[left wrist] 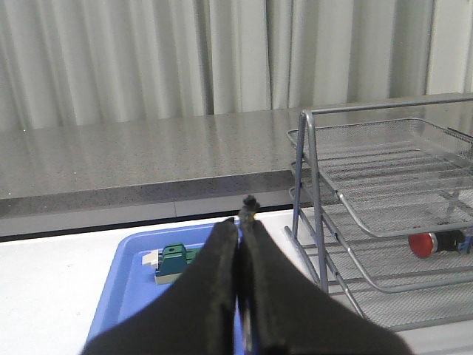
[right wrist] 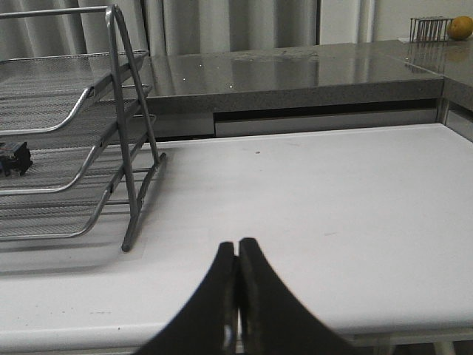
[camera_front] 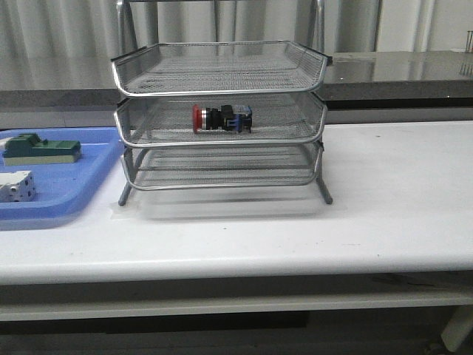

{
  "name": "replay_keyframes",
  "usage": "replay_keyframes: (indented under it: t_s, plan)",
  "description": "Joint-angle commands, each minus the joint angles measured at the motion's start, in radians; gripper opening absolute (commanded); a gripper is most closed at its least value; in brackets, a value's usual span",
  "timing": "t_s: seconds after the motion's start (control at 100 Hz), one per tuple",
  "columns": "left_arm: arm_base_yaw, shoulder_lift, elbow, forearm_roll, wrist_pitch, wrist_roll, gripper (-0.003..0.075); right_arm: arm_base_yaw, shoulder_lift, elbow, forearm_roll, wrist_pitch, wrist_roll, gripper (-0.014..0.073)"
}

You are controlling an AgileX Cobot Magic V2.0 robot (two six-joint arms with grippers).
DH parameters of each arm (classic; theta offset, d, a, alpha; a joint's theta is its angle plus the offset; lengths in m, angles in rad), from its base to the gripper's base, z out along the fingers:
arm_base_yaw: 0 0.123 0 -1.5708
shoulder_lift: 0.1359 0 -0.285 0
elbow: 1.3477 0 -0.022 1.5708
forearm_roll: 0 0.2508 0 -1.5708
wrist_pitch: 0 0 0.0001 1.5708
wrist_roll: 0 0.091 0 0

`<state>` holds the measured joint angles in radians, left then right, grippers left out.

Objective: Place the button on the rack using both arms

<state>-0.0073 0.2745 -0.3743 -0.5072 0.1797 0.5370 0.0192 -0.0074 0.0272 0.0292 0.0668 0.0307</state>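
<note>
Two grippers, both pressed shut on nothing: left gripper [left wrist: 238, 244] pulled back above the near table edge, right gripper [right wrist: 237, 259] likewise, neither visible in the front view. Beyond the left one, one blue plastic tray [camera_front: 89, 194] with one green block [camera_front: 41, 149] and one white block [camera_front: 16, 186]. Further in, mid-table, one rack [camera_front: 219, 118] of three stacked mesh trays. One button [camera_front: 222, 118] lying on its side in the middle tray, long axis running left-right, red head toward the left arm's side, blue rear toward the right. Seen from the left wrist ahead and to the right [left wrist: 438, 242]; from the right wrist only its dark rear end at the frame edge, ahead and to the left. Roughly centred between the arms, neither clearly nearer. Placement apparently finished; no further approach called for. Grey counter [camera_front: 414, 70] and curtain behind.
</note>
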Motion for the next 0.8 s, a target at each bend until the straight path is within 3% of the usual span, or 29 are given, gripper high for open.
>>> replay_keyframes:
  t_s: [0.0, 0.16, 0.33, 0.41, 0.79]
  plan:
    - [0.002, 0.007, -0.027, -0.016, -0.064, -0.010, -0.0020, -0.005, -0.021, -0.016, -0.008, -0.074, 0.000, -0.0057]
    - [0.002, 0.007, -0.016, 0.058, -0.051, -0.037, -0.0020, -0.005, -0.021, -0.016, -0.008, -0.074, 0.000, -0.0057]
    - [0.002, -0.026, 0.030, 0.372, -0.031, -0.356, -0.0020, -0.005, -0.021, -0.016, -0.008, -0.074, 0.000, -0.0057]
    - [0.002, -0.061, 0.065, 0.461, -0.040, -0.430, -0.0020, -0.005, -0.021, -0.016, -0.008, -0.074, 0.000, -0.0057]
    - [-0.021, -0.267, 0.305, 0.524, -0.051, -0.516, -0.0020, -0.005, -0.021, -0.016, -0.008, -0.074, 0.000, -0.0057]
